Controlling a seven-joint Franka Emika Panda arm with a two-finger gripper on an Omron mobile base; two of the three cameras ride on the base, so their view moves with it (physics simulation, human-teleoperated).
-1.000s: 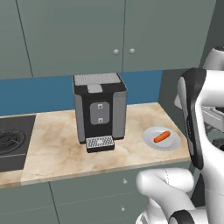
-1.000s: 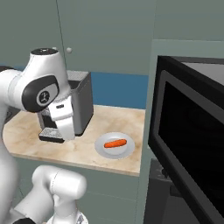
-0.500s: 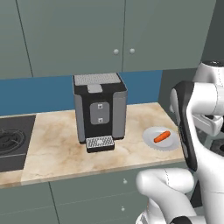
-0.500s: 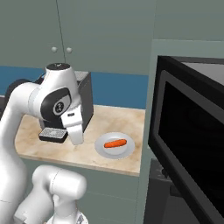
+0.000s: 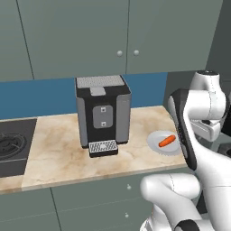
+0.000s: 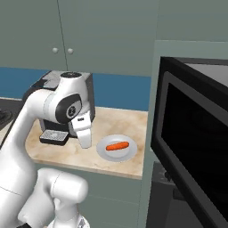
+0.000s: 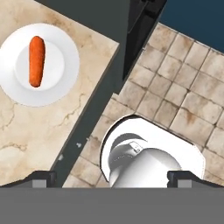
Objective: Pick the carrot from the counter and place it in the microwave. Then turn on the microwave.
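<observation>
The carrot [image 5: 167,140] [image 6: 116,146] [image 7: 36,61] is a short orange stick lying on a round grey plate [image 5: 155,145] [image 6: 103,151] [image 7: 65,83] at the right end of the beige counter [image 5: 58,153] [image 6: 113,122]. The microwave [image 6: 191,142] is a big black box on the right, its dark window door swung out toward me. My gripper [image 7: 111,177] is open, with nothing between its fingertips [image 7: 43,177]. It points down over the counter's front edge, a short way from the plate. In the right base view my hand [image 6: 84,133] hangs just left of the plate.
A black and grey coffee machine [image 5: 103,115] [image 6: 53,133] stands mid-counter, left of the plate. A black stovetop [image 5: 13,146] lies at the far left. Grey-green cabinets hang above. Brown floor tiles [image 7: 183,87] lie below the counter edge.
My arm has swung right, carrying the hand from in front of the coffee machine toward the plate and slightly lower. The jaws have stayed open. The carrot has not moved.
</observation>
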